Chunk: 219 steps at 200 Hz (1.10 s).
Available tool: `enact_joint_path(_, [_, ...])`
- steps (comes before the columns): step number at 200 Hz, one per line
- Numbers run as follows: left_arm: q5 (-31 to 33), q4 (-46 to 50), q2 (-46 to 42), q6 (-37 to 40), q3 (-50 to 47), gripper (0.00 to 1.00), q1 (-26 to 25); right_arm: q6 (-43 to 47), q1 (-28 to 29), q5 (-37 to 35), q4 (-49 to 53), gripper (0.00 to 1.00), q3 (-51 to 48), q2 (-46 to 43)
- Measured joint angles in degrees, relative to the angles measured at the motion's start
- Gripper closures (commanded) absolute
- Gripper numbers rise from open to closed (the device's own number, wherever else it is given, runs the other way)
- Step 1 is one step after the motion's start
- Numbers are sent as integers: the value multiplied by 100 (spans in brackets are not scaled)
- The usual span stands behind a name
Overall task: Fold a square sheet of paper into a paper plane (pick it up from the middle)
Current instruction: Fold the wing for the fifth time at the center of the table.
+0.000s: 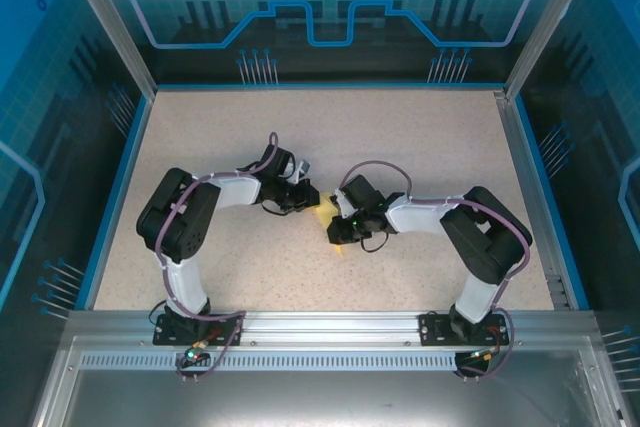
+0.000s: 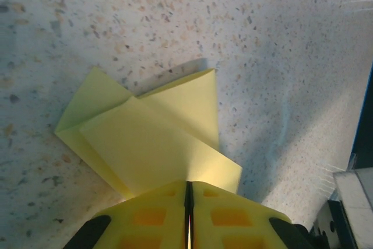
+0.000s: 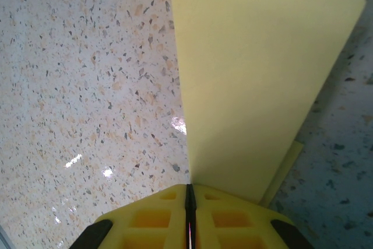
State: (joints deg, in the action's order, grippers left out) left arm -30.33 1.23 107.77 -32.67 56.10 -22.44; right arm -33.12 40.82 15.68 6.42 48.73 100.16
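Yellow paper (image 1: 325, 213), partly folded, is showing overhead near the middle of the table (image 1: 430, 147), between both arms' tips. Left wrist: left gripper (image 2: 188, 188) is pinching the folded layers' near edge, jaws closed. Right wrist: right gripper (image 3: 189, 189) is clamping a flat flap's edge, jaws closed too.

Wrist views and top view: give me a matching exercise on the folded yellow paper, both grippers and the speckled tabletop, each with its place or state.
1. folded bright-yellow paper sheet
2. left gripper
3. right gripper
4. speckled beige tabletop

a. shut on paper, one broad smooth panel ahead
b. lies beneath the paper
c. held between both grippers
d. shut on paper, overlapping flaps ahead

Pairs: 1-c, 2-d, 3-a, 4-b.
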Motion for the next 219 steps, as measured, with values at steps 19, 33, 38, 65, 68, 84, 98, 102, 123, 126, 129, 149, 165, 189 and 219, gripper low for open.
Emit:
enact_joint_path(19, [118,-2,74,-37,0,89,0,0,0,0,0,90,0,0])
enact_joint_path(33, [203,2,109,-42,0,89,0,0,0,0,0,90,0,0])
enact_joint_path(38, [225,2,116,-44,0,89,0,0,0,0,0,90,0,0])
enact_joint_path(65, [271,2,129,-37,2,89,0,0,0,0,0,90,0,0])
enact_joint_path(68, [273,2,136,-37,4,89,0,-2,0,0,0,90,0,0])
enact_joint_path(84, [284,68,186,-20,74,89,4,0,0,0,0,90,0,0])
enact_joint_path(98, [278,168,225,17,155,89,7,0,0,-2,0,90,0,0])
enact_joint_path(102, [275,199,232,28,175,89,9,0,0,-2,0,90,0,0])
enact_joint_path(123, [219,339,286,138,280,88,46,4,0,-7,0,90,-4,-2])
enact_joint_path(126, [212,369,295,146,299,88,55,11,0,-7,0,90,-4,-4])
enact_joint_path(129, [208,382,302,162,315,88,61,17,0,-7,0,90,-7,-4])
enact_joint_path(149, [251,553,380,262,496,89,136,20,0,-20,-20,90,-33,-15])
enact_joint_path(165, [363,706,463,306,688,88,216,22,0,-22,-33,91,-44,-24])
enact_joint_path(189, [664,905,590,372,1034,89,348,20,0,-26,-46,91,-81,-55])
enact_joint_path(219, [896,966,584,435,1244,88,533,17,0,-31,-20,91,-87,-81])
